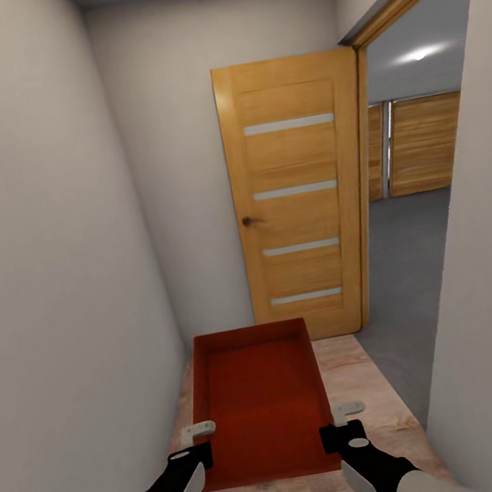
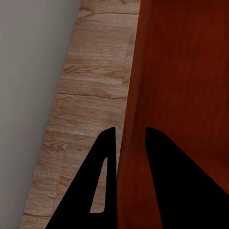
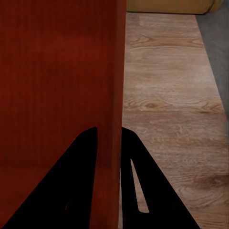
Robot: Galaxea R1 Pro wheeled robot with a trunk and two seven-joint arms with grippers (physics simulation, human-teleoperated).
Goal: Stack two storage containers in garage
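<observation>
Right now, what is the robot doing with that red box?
The robot is holding one red-orange storage container with both grippers. The left gripper pinches its left wall and the right gripper pinches its right wall. It stands in a narrow hallway on wood planks, facing an open wooden door with grey floor beyond.

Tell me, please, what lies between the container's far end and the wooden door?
In the head view, just bare wood-plank floor lies between the container and the open door.
</observation>
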